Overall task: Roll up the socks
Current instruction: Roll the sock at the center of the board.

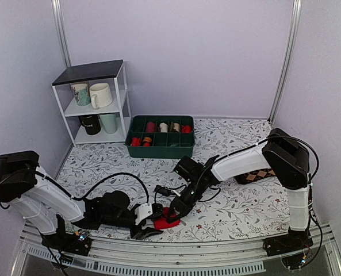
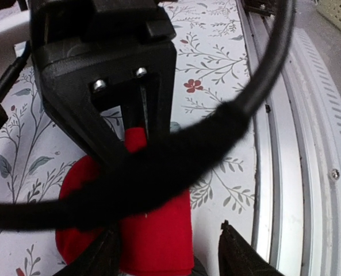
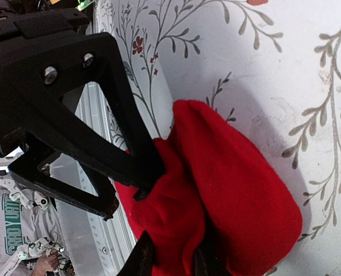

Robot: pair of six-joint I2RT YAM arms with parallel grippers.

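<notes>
On floral tablecloth (image 1: 239,201), lilac walls (image 1: 205,52) behind, right gripper (image 1: 176,214) pinches socks (image 1: 170,219); left gripper (image 1: 152,223) gapes wide around them.

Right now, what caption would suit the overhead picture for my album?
Over a floral table, the right gripper pinches the red socks while the left gripper stands open beside them.

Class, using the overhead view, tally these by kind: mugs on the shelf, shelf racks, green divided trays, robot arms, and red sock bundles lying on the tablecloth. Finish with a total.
Mugs: 4
Shelf racks: 1
Green divided trays: 1
Robot arms: 2
Red sock bundles: 1
Total: 9
</notes>
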